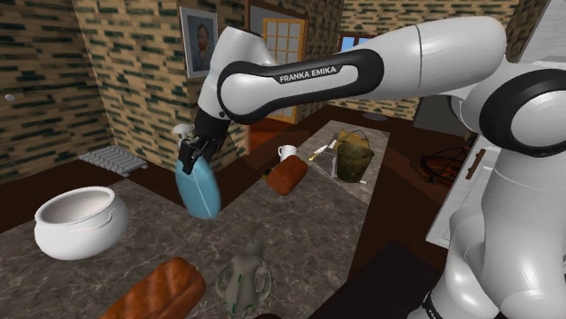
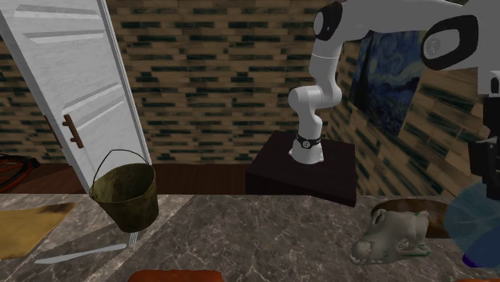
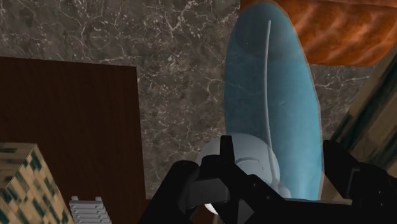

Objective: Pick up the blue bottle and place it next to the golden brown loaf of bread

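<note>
Loaf (image 1: pixel 156 292) between bowl (image 1: pixel 80 220) and figurine (image 1: pixel 243 275) — all on counter (image 1: pixel 299 227)

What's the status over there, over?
Pincer shut on blue bottle. Bottle hanging above the counter. Grey figurine sits beside the near loaf.

White letters on the arm's (image 1: pixel 304 77) dark band read "FRANKA EMIKA".

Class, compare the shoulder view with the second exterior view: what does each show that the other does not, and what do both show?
Shoulder view, not the second: a white pot, a white cup and a wall portrait. Second exterior view, not the shoulder: a night-sky painting. Both: the bottle, the bucket, the figurine and the arm.
</note>
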